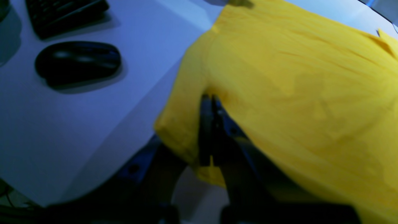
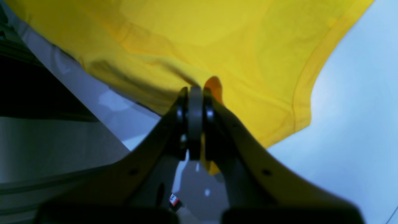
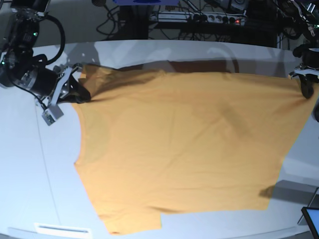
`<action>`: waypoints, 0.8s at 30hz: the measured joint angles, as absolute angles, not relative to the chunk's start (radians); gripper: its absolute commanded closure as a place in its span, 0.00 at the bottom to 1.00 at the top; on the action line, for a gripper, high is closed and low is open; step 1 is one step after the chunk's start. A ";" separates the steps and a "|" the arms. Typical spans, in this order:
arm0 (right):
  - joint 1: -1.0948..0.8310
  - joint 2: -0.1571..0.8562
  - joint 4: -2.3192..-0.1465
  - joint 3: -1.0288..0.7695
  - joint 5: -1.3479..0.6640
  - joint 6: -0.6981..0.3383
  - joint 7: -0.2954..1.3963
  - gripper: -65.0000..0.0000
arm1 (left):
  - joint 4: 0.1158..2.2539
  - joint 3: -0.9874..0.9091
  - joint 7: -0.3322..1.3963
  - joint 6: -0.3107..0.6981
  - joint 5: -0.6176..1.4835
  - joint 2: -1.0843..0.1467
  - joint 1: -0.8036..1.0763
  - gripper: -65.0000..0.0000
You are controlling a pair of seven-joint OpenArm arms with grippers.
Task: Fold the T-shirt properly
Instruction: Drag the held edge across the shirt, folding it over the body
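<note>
In the base view, the right gripper (image 3: 83,93) sits at the far left of the white table (image 3: 30,164), its fingers pinched shut on a corner of the T-shirt (image 3: 184,144). The right wrist view shows the same hold: the two dark fingers (image 2: 182,105) pressed together with a bunched fold of yellow cloth caught between them. The T-shirt hangs sloping down over the middle of the table, orange-yellow, one sleeve hanging toward the near edge and its upper edge drawn taut between the two arms. At the far right, the left gripper (image 3: 305,85) clamps the opposite corner; its wrist view shows the jaws closed on the fabric, with a black mouse (image 1: 77,62) and a keyboard (image 1: 67,14) lying on the table beside the cloth
</note>
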State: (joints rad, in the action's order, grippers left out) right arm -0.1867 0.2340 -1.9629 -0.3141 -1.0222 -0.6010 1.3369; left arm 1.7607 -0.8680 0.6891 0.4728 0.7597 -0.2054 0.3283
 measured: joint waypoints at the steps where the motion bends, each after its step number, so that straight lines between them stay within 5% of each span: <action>1: -0.181 0.237 -1.963 -0.307 -1.022 -0.601 1.334 1.00 | 1.760 -0.871 0.689 0.468 0.760 -0.205 0.318 1.00; 24: -0.077 0.218 -1.959 -0.171 -1.019 -0.601 1.308 1.00 | 1.660 -0.976 0.693 0.429 0.752 -0.199 0.202 1.00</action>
